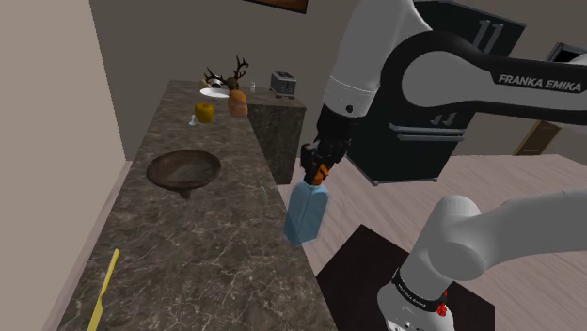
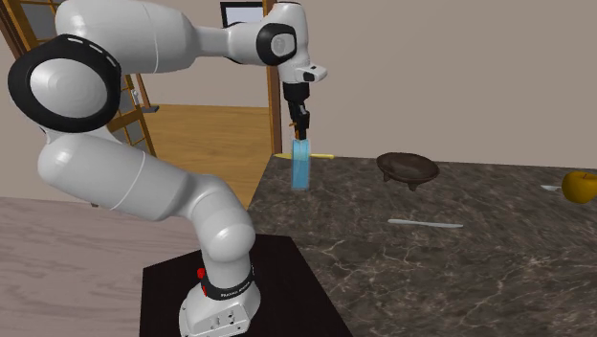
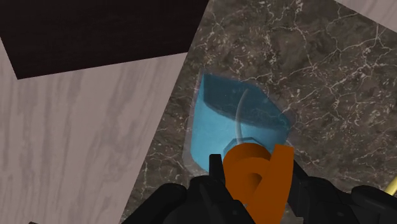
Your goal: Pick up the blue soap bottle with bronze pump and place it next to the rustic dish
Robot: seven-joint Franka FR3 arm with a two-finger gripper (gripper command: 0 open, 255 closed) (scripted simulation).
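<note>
A translucent blue soap bottle [image 1: 306, 214] with an orange-bronze pump [image 3: 254, 175] hangs upright from my gripper [image 1: 318, 167], which is shut on the pump. The bottle [image 2: 301, 165] is over the dark marble counter's [image 1: 207, 235] edge nearest the stand, seemingly just above the surface. In the wrist view the black fingers [image 3: 213, 184] clasp the pump, with the blue body [image 3: 235, 127] below them. The rustic dark brown dish [image 1: 184, 170] stands farther in on the counter, well apart from the bottle, and appears as a footed bowl [image 2: 408, 168] in the second exterior view.
A yellow utensil [image 1: 103, 287] lies near the counter's front corner and a white utensil [image 2: 426, 224] lies past the dish. A yellow fruit [image 1: 203, 113], an orange vase [image 1: 238, 103] and a toaster [image 1: 282, 85] stand at the far end. Wood floor lies beside the counter.
</note>
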